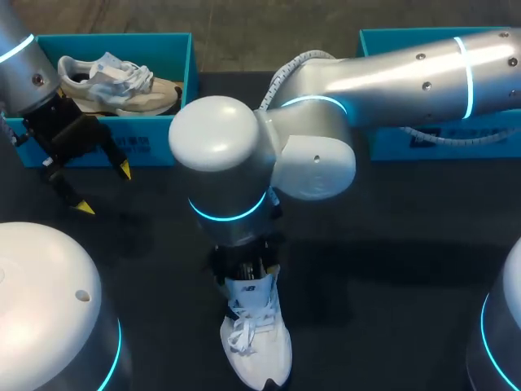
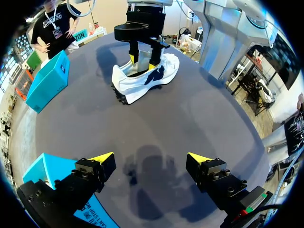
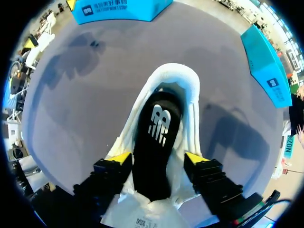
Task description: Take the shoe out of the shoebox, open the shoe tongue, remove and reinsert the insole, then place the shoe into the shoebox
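A white shoe [image 1: 259, 350] lies on the dark table near the front edge, laces up. My right arm comes in from the right past the middle, and its gripper [image 1: 248, 273] hangs over the shoe's heel opening. In the right wrist view the gripper [image 3: 157, 157] is open, its yellow tips on either side of the black insole [image 3: 156, 133], which lies flat inside the shoe [image 3: 173, 76]. My left gripper [image 1: 102, 189] hangs open and holds nothing in front of the left shoebox [image 1: 146, 151]. From the left wrist view the shoe [image 2: 142, 78] shows far ahead of that gripper [image 2: 151, 159].
The left teal shoebox holds a second pale shoe [image 1: 114, 81]. Another teal shoebox [image 1: 456, 138] stands at the back right, partly behind my right arm. Bare dark tabletop lies between the boxes and the shoe.
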Action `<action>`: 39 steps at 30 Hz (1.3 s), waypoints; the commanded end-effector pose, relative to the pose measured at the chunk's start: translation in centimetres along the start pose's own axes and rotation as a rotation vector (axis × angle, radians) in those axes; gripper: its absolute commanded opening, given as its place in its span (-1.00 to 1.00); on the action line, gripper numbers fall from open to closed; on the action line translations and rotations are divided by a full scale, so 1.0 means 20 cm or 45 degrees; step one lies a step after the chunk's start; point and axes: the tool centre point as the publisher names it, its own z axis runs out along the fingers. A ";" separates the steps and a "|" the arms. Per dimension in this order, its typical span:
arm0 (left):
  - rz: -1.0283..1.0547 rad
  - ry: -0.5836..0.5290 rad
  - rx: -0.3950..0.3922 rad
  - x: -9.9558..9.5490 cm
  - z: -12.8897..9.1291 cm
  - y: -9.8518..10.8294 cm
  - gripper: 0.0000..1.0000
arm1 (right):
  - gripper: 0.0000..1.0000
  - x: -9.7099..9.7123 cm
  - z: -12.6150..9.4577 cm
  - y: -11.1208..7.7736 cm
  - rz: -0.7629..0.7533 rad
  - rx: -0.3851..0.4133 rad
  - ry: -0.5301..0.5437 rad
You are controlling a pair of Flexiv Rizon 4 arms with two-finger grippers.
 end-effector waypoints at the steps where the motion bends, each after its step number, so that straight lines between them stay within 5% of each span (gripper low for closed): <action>1: 0.000 0.002 -0.003 0.00 0.00 0.00 1.00 | 0.89 0.01 -0.01 -0.03 0.005 -0.007 0.002; 23: 0.000 0.002 -0.003 0.00 0.00 0.00 1.00 | 1.00 0.04 -0.08 -0.14 0.051 0.015 0.013; 39: 0.000 0.002 -0.003 0.00 0.00 0.00 1.00 | 1.00 0.08 -0.25 -0.27 0.110 -0.020 -0.035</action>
